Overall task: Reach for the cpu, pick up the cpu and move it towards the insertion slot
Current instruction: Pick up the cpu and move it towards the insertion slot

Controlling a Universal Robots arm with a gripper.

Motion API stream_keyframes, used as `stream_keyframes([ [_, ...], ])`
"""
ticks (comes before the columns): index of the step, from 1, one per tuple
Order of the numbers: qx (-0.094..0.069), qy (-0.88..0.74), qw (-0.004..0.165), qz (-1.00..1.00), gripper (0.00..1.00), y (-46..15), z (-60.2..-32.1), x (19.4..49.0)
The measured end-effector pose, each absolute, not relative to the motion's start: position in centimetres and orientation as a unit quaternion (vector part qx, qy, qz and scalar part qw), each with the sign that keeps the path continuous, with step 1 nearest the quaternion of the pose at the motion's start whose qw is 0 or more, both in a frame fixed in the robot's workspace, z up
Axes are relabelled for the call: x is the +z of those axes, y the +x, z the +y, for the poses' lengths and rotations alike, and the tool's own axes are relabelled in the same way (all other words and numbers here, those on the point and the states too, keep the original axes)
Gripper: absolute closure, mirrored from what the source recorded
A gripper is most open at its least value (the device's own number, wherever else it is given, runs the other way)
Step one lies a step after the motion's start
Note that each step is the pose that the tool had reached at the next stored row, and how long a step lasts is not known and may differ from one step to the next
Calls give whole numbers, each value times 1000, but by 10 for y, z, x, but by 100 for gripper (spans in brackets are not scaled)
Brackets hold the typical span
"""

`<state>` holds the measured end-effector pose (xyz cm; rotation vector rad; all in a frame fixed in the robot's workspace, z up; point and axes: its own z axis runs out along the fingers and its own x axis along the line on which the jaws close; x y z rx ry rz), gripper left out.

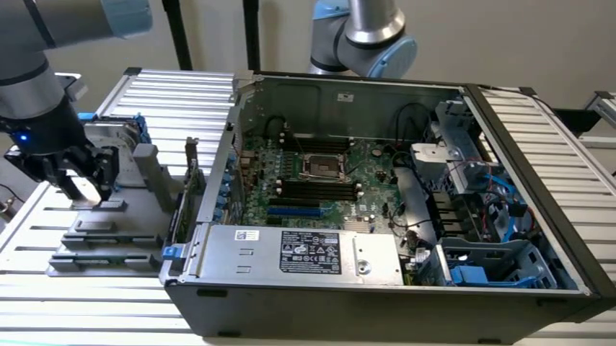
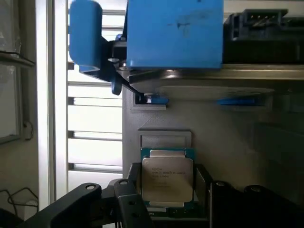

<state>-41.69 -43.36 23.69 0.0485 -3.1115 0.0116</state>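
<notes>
At the exterior view's left, the gripper (image 1: 79,186) is seen low over a grey fixture (image 1: 106,238) that is set on the slatted table (image 1: 58,303). The cpu (image 1: 86,189) is held between the jaws as a small bright plate, just above the fixture and well apart from the computer case (image 1: 385,303). Just behind the gripper, a silver hard drive (image 1: 115,133) with blue rails is stood on the same fixture.

In the wrist view, the gripper (image 2: 168,190) is seen closed on the cpu (image 2: 167,178): the dark fingers (image 2: 135,190) are pressed against two opposite edges of the chip, whose silver top with printed lettering is turned to the camera. The blue rail of the hard drive (image 2: 171,33) is seen beyond it.

Towards the middle of the exterior view, the green motherboard (image 1: 371,162) is laid in the open case, and the insertion slot (image 1: 322,167) is found in its upper centre, between rows of black memory slots (image 1: 313,189). A silver power supply (image 1: 298,252) is mounted along the near wall. A second arm (image 1: 371,36) is seen behind the case at upper centre.
</notes>
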Motion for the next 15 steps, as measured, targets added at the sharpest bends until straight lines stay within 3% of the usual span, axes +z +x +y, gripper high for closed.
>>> stream_keyframes([
  [15,4,16,22,-1000,45,-382,-434,305],
])
